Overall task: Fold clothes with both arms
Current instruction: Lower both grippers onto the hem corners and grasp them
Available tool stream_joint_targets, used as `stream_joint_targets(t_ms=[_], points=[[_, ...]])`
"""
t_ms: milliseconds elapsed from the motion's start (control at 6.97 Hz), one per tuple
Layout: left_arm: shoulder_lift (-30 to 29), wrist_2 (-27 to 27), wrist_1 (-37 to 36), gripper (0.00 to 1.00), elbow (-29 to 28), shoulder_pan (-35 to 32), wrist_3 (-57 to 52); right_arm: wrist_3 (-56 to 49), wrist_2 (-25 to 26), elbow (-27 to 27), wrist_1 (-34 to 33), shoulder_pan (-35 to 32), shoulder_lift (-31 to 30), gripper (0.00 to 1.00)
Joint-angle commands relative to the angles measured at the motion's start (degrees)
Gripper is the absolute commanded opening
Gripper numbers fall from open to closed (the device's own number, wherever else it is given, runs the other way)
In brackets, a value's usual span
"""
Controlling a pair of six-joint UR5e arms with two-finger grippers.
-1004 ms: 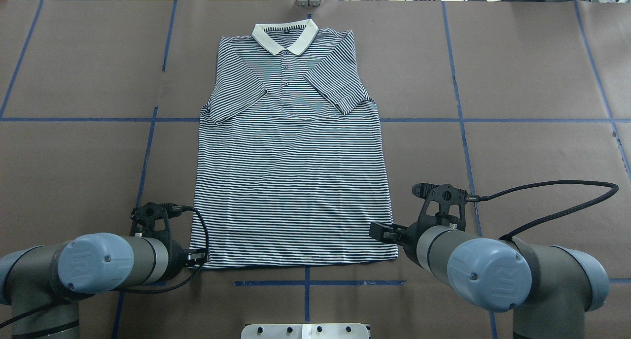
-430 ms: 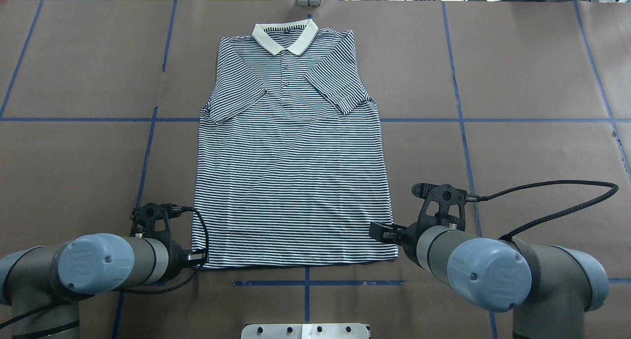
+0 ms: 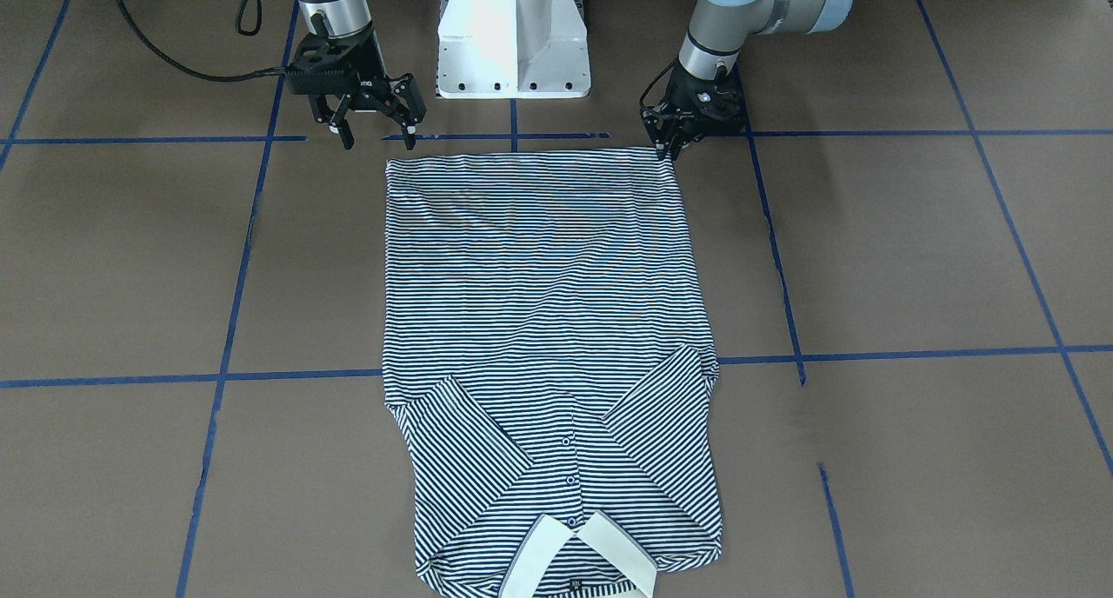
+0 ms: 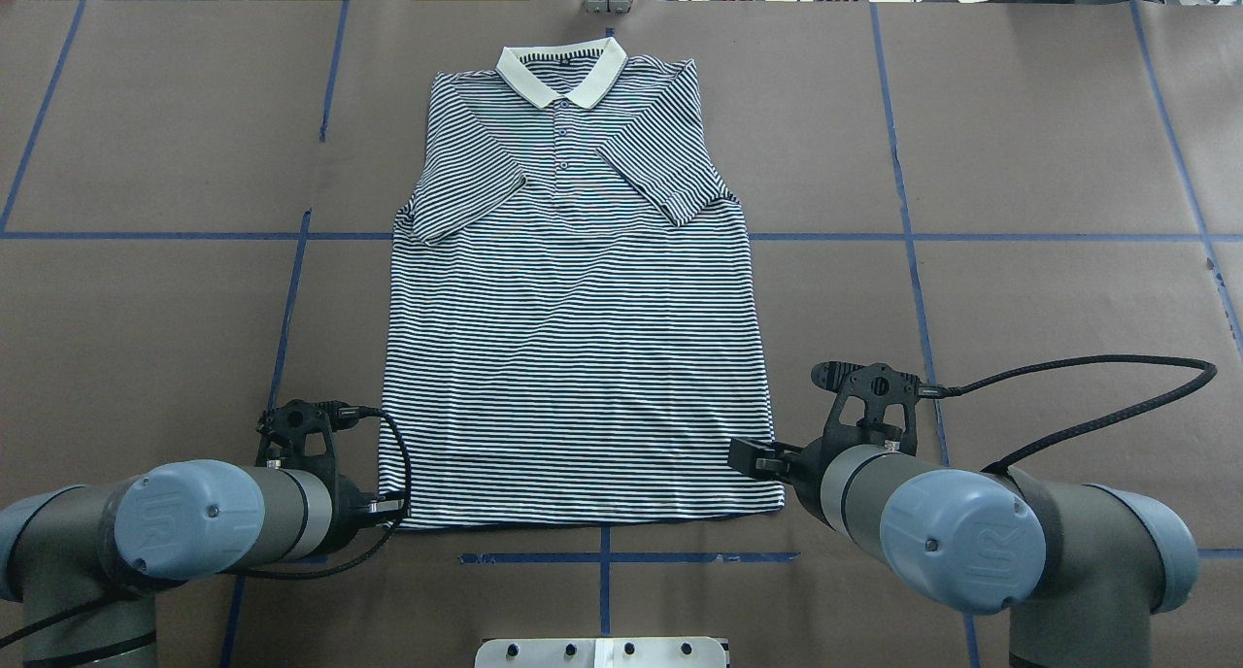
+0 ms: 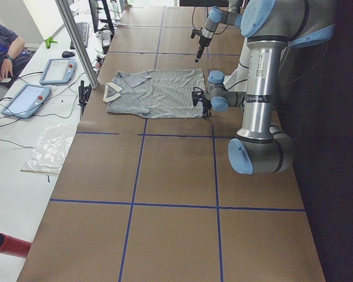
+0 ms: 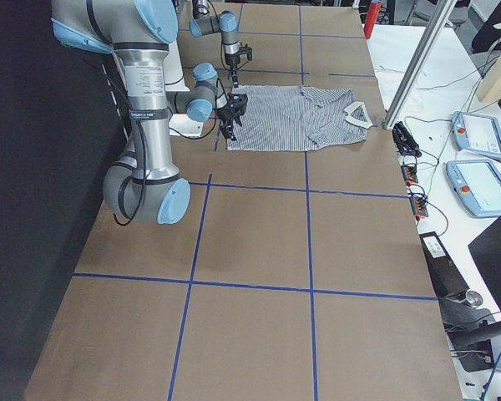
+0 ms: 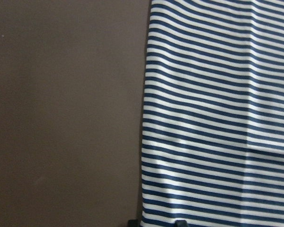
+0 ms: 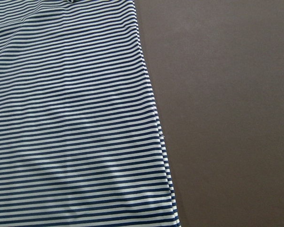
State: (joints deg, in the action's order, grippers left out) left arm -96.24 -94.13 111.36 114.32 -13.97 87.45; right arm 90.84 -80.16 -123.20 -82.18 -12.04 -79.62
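A brown counter [image 4: 1049, 144] is crossed by blue tape lines [image 4: 146, 236] in a grid. In the front-facing view, a white pedestal base [image 3: 513, 33] stands at 12 o'clock. In the left side view, a white side counter [image 5: 12, 176] carries a grey pendant [image 5: 57, 70], a second pendant [image 5: 25, 100], a clear plastic sheet [image 5: 50, 147] and, at 8 o'clock, a red tube [image 5: 9, 244]. A seated person [image 5: 1, 41] shows at 10 o'clock.

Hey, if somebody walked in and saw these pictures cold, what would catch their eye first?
First, the striped polo shirt, lying flat in the middle of the brown table, its cream collar at the far end from the robot and both sleeves folded in over the chest. Next, the two black grippers at the near hem: the left gripper right at one corner, and the right gripper spread open just off the other corner.
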Motion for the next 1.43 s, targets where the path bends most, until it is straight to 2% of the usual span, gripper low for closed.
stream_joint_targets(t_ms=[0,143,287,430,1291], points=[[0.0,0.0,0.0,0.0,0.11,0.0,0.0,0.04,0.0,0.5,0.09,0.09,-0.01,1.0],[-0.09,0.0,0.0,0.0,0.29,-0.09,0.0,0.12,0.0,1.72,0.09,0.26,0.17,1.0],[-0.18,0.0,0.0,0.0,0.81,-0.09,0.0,0.82,0.96,4.17,0.09,0.7,1.04,0.86],[-0.44,0.0,0.0,0.0,1.08,0.0,0.09,3.44,3.23,5.5,0.09,2.36,1.05,0.68],[-0.88,-0.18,0.09,0.0,1.78,0.0,0.44,3.73,4.75,8.76,0.09,4.48,2.45,0.65]])
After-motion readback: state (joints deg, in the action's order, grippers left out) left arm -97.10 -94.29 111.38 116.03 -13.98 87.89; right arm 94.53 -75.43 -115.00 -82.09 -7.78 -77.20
